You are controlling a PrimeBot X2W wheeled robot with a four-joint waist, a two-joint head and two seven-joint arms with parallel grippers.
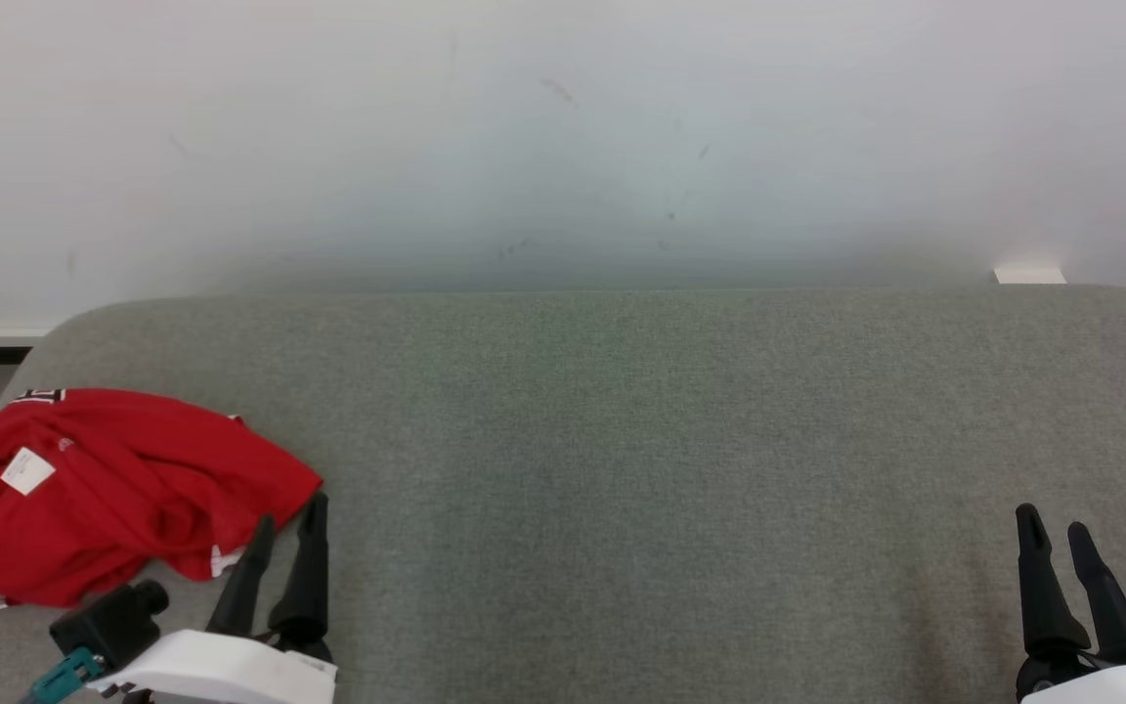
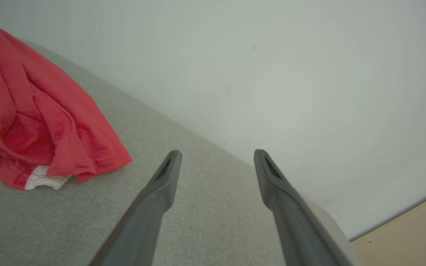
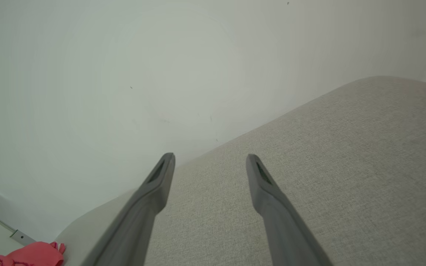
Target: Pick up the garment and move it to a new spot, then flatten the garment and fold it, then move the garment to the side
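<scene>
Left pincer [image 1: 291, 512] released, parked just 4 o'clock of the crumpled red jersey [image 1: 133, 479], probably lining up the pickup. Right pincer [image 1: 1053, 523] released too, idle far at 3 o'clock.

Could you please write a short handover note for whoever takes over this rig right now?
Left gripper: jaws open, empty, just right of the crumpled red cloth garment with white trim. The left wrist view shows it clear of the cloth.
Right gripper: jaws open, empty, over the right end of the grey fabric-covered surface.
Garment: lying in a heap at the surface's left end.
Done: nothing visible; the garment is neither held nor folded.
Left: pick it up, move it to a new spot, flatten it, fold it, set it aside.
</scene>
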